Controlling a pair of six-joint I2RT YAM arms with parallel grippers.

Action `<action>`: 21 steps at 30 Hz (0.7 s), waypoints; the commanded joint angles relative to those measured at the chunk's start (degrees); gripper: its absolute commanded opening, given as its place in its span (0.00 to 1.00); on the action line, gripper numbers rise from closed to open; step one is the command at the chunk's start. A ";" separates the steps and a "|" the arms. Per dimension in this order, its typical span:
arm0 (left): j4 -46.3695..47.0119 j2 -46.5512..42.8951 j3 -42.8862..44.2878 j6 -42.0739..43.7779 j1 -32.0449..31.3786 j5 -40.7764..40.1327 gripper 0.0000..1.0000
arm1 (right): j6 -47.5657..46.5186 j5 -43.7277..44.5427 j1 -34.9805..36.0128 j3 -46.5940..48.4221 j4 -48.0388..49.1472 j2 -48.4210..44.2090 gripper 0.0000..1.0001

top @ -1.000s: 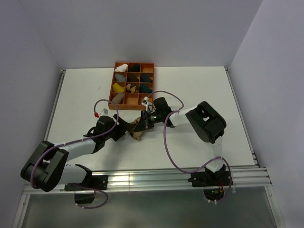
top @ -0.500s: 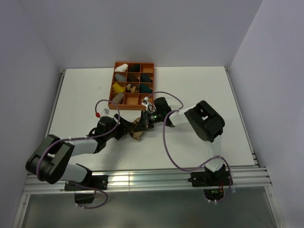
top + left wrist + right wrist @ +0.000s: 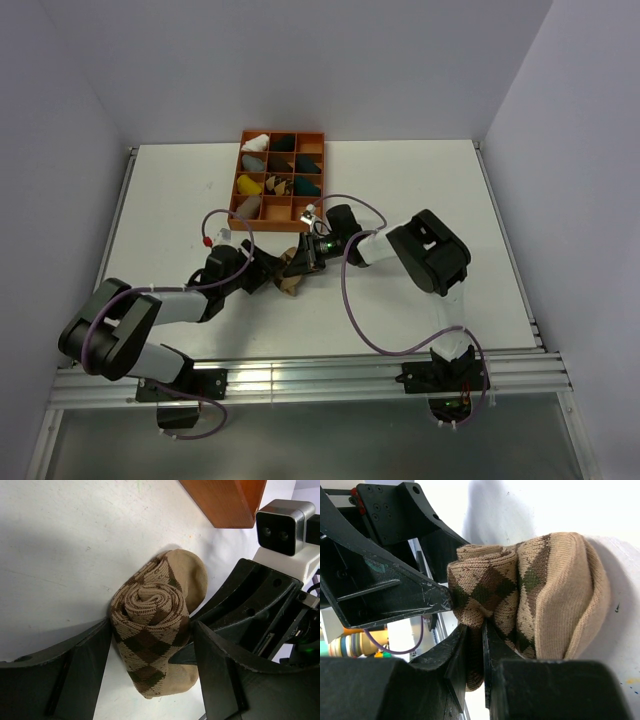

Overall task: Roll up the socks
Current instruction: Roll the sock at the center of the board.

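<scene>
The socks point(image 3: 291, 272) form one tight roll on the white table, just in front of the tray. The left wrist view shows the roll end-on point(image 3: 150, 610), a tan-and-brown argyle spiral with a plain tan layer point(image 3: 192, 575) behind it. My left gripper point(image 3: 151, 626) straddles the roll, with a finger against each side. My right gripper point(image 3: 475, 627) comes from the opposite side. Its jaws are pinched on a fold of argyle fabric point(image 3: 485, 595) at the roll's edge, and the tan outer layer point(image 3: 570, 600) bulges beside them. In the top view the two grippers point(image 3: 272, 276) point(image 3: 303, 262) meet at the roll.
An orange compartment tray point(image 3: 283, 226) holding several rolled sock bundles stands just behind the grippers, and its corner point(image 3: 225, 500) shows in the left wrist view. Purple cables loop over both arms. The table's metal rail point(image 3: 300, 375) runs along the near edge.
The left arm's rear links have swung inward toward the table. Both grippers and the roll have barely moved. The grips look unchanged.
</scene>
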 commanded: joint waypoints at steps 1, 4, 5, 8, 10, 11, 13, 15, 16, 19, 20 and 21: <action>-2.42 2.13 -0.59 -0.17 -0.27 0.38 0.72 | -1.52 4.98 -0.91 -2.46 -7.69 4.57 0.00; -2.59 2.31 -0.59 -0.08 -0.27 0.56 0.73 | -1.43 4.98 -1.35 -2.46 -8.13 5.10 0.00; -2.68 2.22 -0.59 -0.17 -0.27 0.39 0.73 | -1.43 4.89 -1.52 -2.20 -8.31 5.27 0.00; -4.70 1.70 -0.15 0.79 -0.36 -0.49 0.74 | -1.69 5.33 -1.70 -2.11 -8.92 5.36 0.00; -6.10 1.61 0.20 1.15 -0.44 -1.11 0.74 | -1.95 5.16 -1.78 -2.02 -9.19 5.45 0.00; -6.20 1.78 0.46 1.58 -0.44 -1.20 0.74 | -1.96 5.42 -1.79 -1.76 -9.53 5.54 0.00; -6.20 2.92 0.81 1.59 -0.62 -1.11 0.72 | -2.13 5.33 -1.79 -1.32 -9.98 5.89 0.00; -6.20 3.97 1.43 1.50 -0.71 -0.85 0.70 | -2.22 5.42 -1.87 -1.14 -10.24 6.07 0.00; -6.55 5.02 1.78 1.59 -0.88 -0.93 0.69 | -2.74 5.68 -1.79 -0.97 -10.94 6.07 0.00; -6.90 6.87 2.66 1.68 -1.15 -0.76 0.64 | -4.23 6.73 -1.79 -0.44 -13.04 5.80 0.00; -7.60 7.14 3.18 1.59 -1.32 -0.76 0.62 | -4.68 7.09 -1.79 -0.26 -13.66 5.63 0.00; -8.21 7.75 3.54 1.59 -1.41 -1.02 0.57 | -5.64 7.79 -1.70 -0.09 -14.63 5.37 0.00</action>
